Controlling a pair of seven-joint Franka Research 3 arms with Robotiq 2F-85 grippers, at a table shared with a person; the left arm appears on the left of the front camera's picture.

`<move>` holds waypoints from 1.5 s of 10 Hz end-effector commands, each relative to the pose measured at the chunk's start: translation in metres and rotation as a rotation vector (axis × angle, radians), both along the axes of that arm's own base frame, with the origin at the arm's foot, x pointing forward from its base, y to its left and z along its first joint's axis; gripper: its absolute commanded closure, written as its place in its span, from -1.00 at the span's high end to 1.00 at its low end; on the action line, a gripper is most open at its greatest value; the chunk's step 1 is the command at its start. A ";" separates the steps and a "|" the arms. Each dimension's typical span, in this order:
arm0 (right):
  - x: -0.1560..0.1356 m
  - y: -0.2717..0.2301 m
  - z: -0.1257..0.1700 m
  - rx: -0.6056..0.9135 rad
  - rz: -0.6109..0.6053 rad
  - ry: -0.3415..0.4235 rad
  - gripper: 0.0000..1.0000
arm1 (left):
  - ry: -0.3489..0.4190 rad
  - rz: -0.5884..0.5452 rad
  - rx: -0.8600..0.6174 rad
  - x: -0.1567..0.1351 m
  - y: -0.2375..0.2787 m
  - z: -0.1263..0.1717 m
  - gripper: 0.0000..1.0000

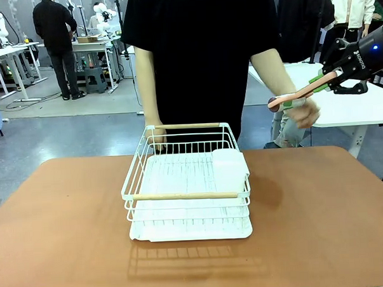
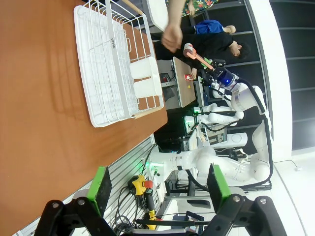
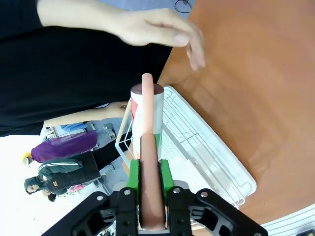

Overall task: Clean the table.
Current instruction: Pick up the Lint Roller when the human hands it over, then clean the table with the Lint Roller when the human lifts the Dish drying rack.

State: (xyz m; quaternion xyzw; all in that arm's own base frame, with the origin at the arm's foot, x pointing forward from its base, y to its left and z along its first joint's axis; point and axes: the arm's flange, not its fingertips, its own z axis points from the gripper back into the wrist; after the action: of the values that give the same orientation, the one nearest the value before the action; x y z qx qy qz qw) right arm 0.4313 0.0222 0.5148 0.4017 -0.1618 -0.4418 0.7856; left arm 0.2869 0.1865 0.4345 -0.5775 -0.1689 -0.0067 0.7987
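The table [image 1: 67,219] has a reddish-brown top and carries a white wire rack [image 1: 187,182] at its middle. Above the far right corner, my right gripper [image 1: 316,82] is shut on the pink handle of a lint roller [image 1: 282,102], whose white head points toward the person. The person's hand [image 1: 302,111] is blurred, right beside that head. In the right wrist view the lint roller [image 3: 147,110] rises between the green pads of my right gripper [image 3: 147,167], with the hand [image 3: 162,29] past its tip. My left gripper [image 2: 158,184] stands open over the table [image 2: 39,98], nothing between its fingers.
A person in black stands at the far edge behind the rack, one hand by its back left corner [image 1: 154,133]. A white-topped table [image 1: 361,104] stands behind on the right. Bare tabletop lies on both sides of the rack and in front of it.
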 end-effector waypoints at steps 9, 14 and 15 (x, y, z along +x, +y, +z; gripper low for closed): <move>0.000 0.001 0.002 0.001 0.001 -0.005 -0.88 | -0.023 -0.010 -0.013 -0.002 0.002 -0.001 1.00; 0.000 0.001 0.002 0.001 0.001 -0.005 -0.88 | -0.023 -0.010 -0.013 -0.002 0.002 -0.001 1.00; 0.000 0.001 0.002 0.001 0.001 -0.005 -0.88 | -0.023 -0.010 -0.013 -0.002 0.002 -0.001 1.00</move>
State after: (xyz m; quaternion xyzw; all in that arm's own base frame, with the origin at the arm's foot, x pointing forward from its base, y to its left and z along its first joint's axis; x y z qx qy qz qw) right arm 0.4313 0.0222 0.5149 0.4017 -0.1619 -0.4417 0.7857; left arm 0.2869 0.1865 0.4345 -0.5775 -0.1689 -0.0067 0.7987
